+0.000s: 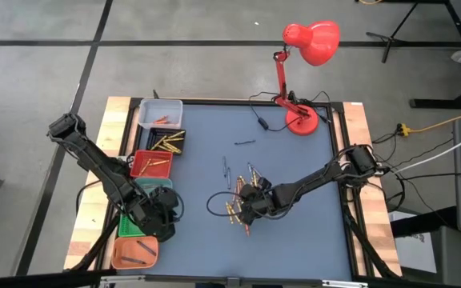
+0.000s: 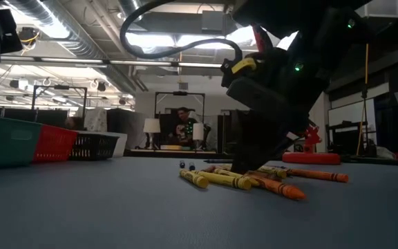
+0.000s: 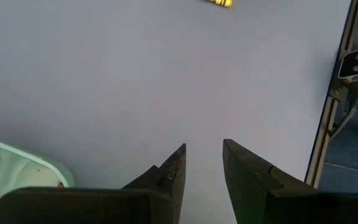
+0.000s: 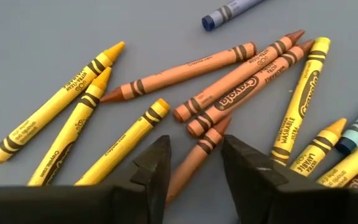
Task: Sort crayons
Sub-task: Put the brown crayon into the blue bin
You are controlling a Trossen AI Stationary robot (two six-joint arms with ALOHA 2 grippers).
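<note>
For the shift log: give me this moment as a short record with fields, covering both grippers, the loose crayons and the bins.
right gripper: open, low over the loose crayons at mid-table, an orange crayon between its fingers, not yet gripped
left gripper: open, empty, above bare table beside the green bin
loose crayons: mostly yellow and orange, some blue, lying flat in a scatter
bins: a row along the table's left edge; crayons visible in several
lamp: red, at the far right corner
</note>
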